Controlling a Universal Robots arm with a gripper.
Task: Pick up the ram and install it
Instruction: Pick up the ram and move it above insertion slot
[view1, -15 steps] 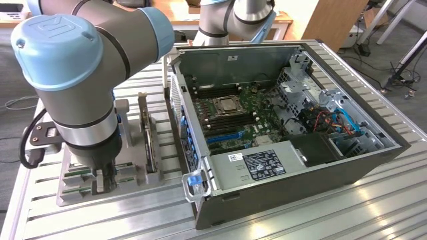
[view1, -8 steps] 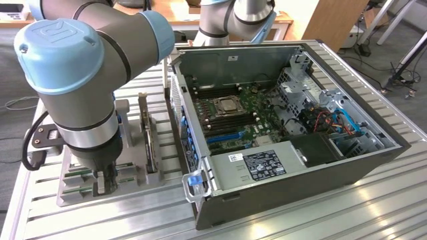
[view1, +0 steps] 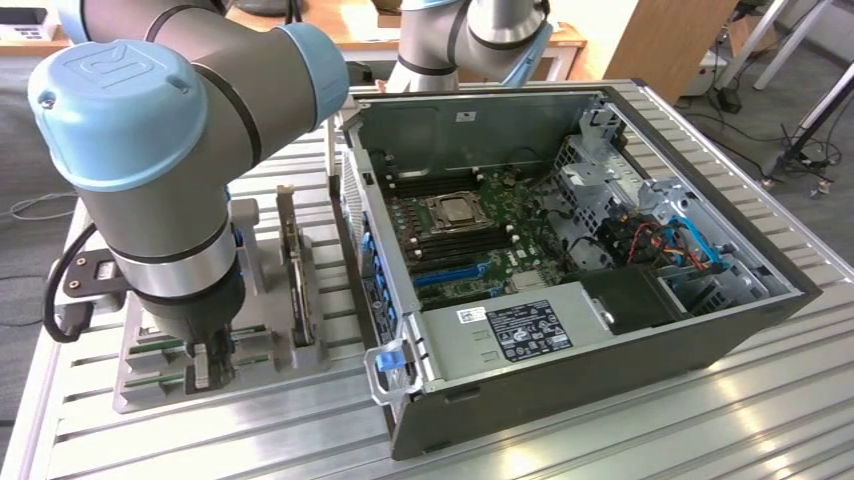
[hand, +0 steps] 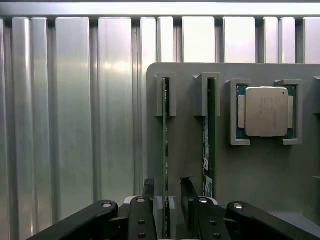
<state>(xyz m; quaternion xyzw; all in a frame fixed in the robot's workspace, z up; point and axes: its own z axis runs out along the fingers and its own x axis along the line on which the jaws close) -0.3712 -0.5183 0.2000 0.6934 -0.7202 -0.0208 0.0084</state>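
On the grey holder tray (hand: 260, 170) beside the open computer case (view1: 561, 400), the gripper (hand: 167, 187) hangs with jaws spread, straddling the ram (hand: 165, 140) standing on edge.

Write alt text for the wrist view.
The open gripper straddles one ram stick standing on edge in a grey holder, a finger on either side. A second green stick stands in the neighbouring slot, and a square silver processor sits in its own pocket; the holder rests on a ribbed metal table.
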